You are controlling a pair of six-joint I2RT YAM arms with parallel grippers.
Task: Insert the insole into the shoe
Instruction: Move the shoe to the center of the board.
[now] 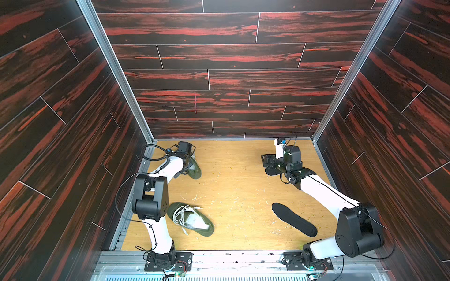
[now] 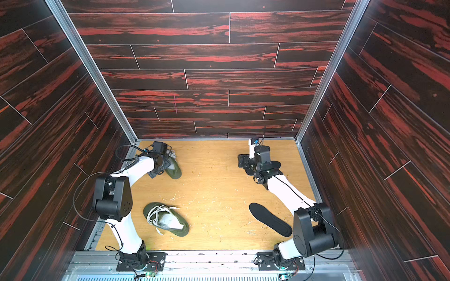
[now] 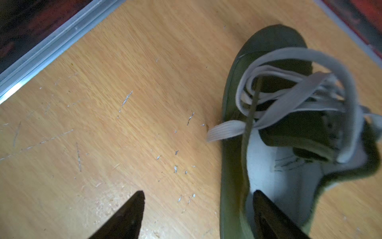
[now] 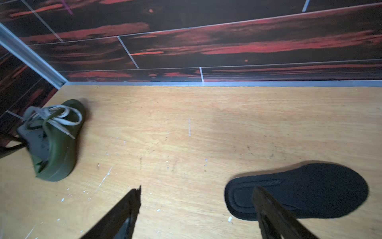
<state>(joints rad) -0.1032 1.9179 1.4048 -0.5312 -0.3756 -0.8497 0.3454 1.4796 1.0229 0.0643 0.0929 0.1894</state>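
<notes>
- Left gripper (image 3: 198, 192): released, jaws wide apart, astride the side wall of the far shoe (image 3: 231, 165); one finger over its white lining, the other over bare table (image 1: 238, 185); contact cannot be told
- Right gripper (image 4: 197, 187): released, jaws wide apart; one finger above one end of the far insole (image 4: 310, 186), the other above bare wood; nothing grasped
- Far shoe: olive green, pale laces loose, far left corner of the table
- Far insole: black, flat on the table, far right, well apart from both shoes
- Near shoe (image 1: 192, 220): olive green, white laces loose, near left
- Near insole (image 1: 293, 219): black, flat, near right, outside either shoe
</notes>
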